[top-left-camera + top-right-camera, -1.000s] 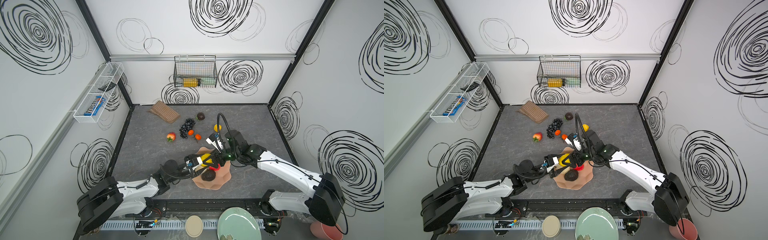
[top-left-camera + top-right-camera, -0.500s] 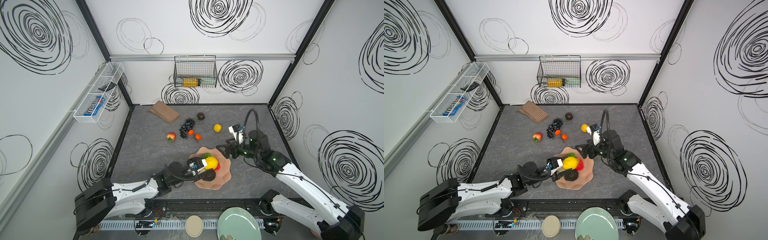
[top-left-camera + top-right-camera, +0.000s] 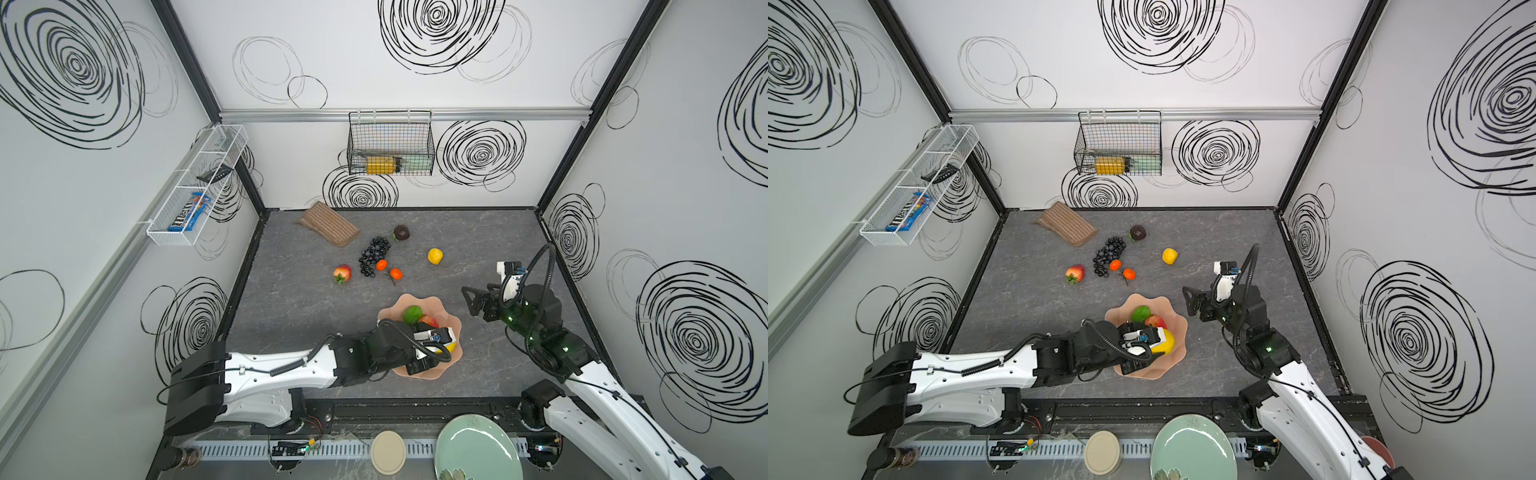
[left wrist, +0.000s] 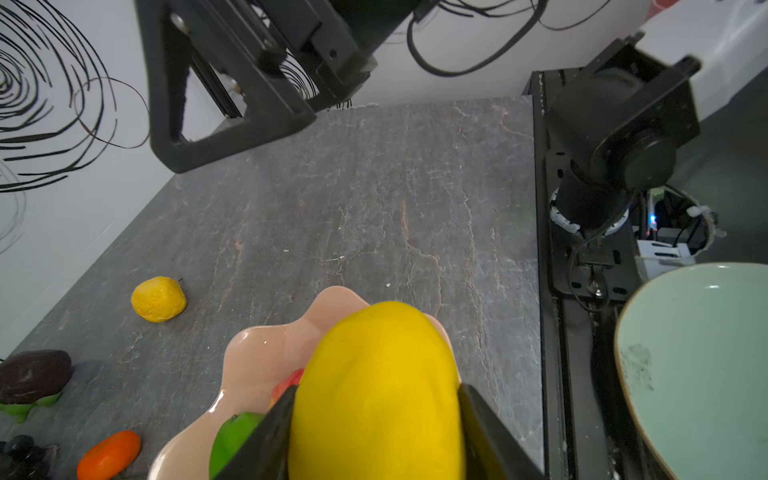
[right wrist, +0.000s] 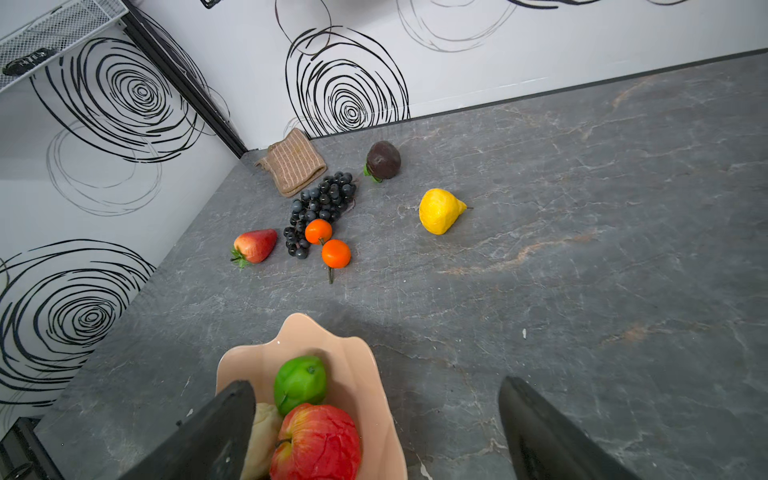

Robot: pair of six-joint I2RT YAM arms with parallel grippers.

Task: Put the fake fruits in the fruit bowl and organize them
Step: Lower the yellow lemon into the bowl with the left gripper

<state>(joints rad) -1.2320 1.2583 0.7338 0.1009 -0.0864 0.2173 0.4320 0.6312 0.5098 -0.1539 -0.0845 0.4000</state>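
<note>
- One fruit bowl (image 3: 456, 328), peach-pink with a wavy rim, sits on the grey table (image 3: 299, 299) near its front edge, between the two arms.
- The left gripper (image 4: 376, 399) is clamped on one smooth yellow fruit (image 4: 374, 365), a jaw pressed to each side, over the front part of the bowl. Whether the fruit touches the bowl cannot be told.
- The right gripper (image 5: 375, 384) hangs just beside the bowl on its right side, jaws spread wide with nothing between them.
- Four fruits lie loose in the bowl: one green lime (image 5: 300, 384), one red apple (image 5: 316, 440) touching it, one beige fruit (image 5: 262, 432) partly hidden behind a jaw, and one dark fruit now hidden under the left gripper.
- Six pieces lie on the table behind the bowl:
  - one dark grape bunch (image 3: 374, 255)
  - two orange tangerines (image 3: 381, 264) at the bunch's near end
  - one strawberry (image 3: 342, 273) to its left
  - one dark round fruit with a green cap behind it
  - one bumpy yellow pear (image 3: 435, 256) apart to the right
- One striped brown cloth (image 3: 330, 228) lies in the back left corner.
- One black wire basket (image 3: 390, 133) hangs on the back wall and holds one yellow box (image 3: 379, 165), whose print is too small to read.
- One white wire shelf (image 3: 172, 237) hangs on the left wall.
- One mint-green plate (image 3: 478, 449) and one round beige lid (image 3: 388, 452) lie in front of the table's rail.
- The only readable writing is on one blue packet (image 3: 189, 212) in the white shelf: "m&m's".
</note>
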